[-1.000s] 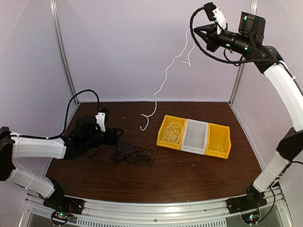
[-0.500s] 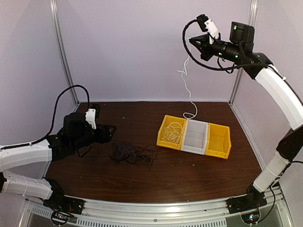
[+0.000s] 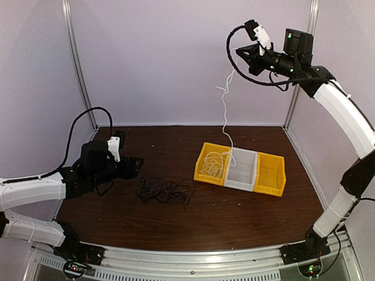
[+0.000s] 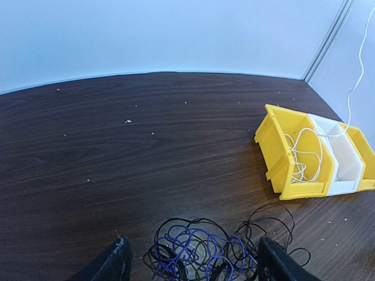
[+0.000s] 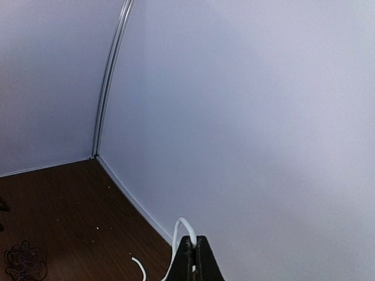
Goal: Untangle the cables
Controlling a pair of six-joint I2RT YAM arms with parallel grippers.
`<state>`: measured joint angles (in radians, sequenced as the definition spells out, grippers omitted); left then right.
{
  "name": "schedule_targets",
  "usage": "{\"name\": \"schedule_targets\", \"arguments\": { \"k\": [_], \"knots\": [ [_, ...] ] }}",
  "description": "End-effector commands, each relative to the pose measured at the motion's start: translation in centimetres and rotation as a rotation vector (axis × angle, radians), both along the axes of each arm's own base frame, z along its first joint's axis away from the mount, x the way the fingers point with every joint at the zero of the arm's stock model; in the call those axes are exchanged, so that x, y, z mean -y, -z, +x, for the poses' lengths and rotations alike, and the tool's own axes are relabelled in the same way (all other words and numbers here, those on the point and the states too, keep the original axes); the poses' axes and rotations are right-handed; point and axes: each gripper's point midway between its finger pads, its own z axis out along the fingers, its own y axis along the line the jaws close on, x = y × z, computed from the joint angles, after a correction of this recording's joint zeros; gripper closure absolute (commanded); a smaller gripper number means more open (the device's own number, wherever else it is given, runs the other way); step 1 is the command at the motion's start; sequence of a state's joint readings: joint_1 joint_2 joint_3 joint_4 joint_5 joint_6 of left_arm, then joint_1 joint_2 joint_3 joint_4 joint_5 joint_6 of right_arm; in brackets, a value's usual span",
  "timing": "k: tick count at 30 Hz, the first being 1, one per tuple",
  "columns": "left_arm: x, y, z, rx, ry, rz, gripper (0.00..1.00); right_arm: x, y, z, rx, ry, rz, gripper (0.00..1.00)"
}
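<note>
Looking down at my dark brown wood-grain table [image 3: 234, 216], the biggest thing sitting on it is the row of three plastic bins, right of centre: a yellow bin [image 3: 212, 164] on the left end, a white bin [image 3: 242, 170] in the middle and another yellow bin [image 3: 270, 174] on the right end, all touching side by side. My right arm is raised way up near the back right corner post, and my right pincer [image 3: 241, 51] is pressed together on a thin white cable [image 3: 224, 108]. In the right wrist view you can see the cord looping out right at my closed fingertips [image 5: 195, 249]. It dangles straight down from there, and its lower end lands around the wall between the left yellow bin and the white one. There's a loose coil of white cable [image 4: 304, 155] lying inside that left yellow bin too.

My left pincer [image 3: 130, 167] sits low over the table on the left, spread wide and holding nothing. Just beside it, toward the bins, is the tangled clump of thin black and purplish cables [image 3: 164, 190], flat on the wood. From the left wrist view the clump [image 4: 205, 249] lies between my two open fingertips [image 4: 120, 257].
</note>
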<state>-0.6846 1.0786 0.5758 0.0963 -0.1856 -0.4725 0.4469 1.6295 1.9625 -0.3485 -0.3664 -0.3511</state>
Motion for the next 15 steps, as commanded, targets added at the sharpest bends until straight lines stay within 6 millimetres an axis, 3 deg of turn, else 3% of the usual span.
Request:
{"name": "schedule_targets", "arguments": {
  "k": [1,6,15],
  "knots": [
    [0.3,-0.1,0.2,0.021,0.007,-0.005,0.25,0.5,-4.5,-1.7,0.071,-0.026,0.071,1.0],
    [0.4,0.0,0.3,0.021,0.011,0.001,0.25,0.1,-4.9,-2.1,0.064,-0.059,0.091,1.0],
    [0.3,0.3,0.2,0.016,0.009,0.005,0.25,-0.7,-2.3,-0.6,0.011,-0.067,0.077,1.0]
  ]
}}
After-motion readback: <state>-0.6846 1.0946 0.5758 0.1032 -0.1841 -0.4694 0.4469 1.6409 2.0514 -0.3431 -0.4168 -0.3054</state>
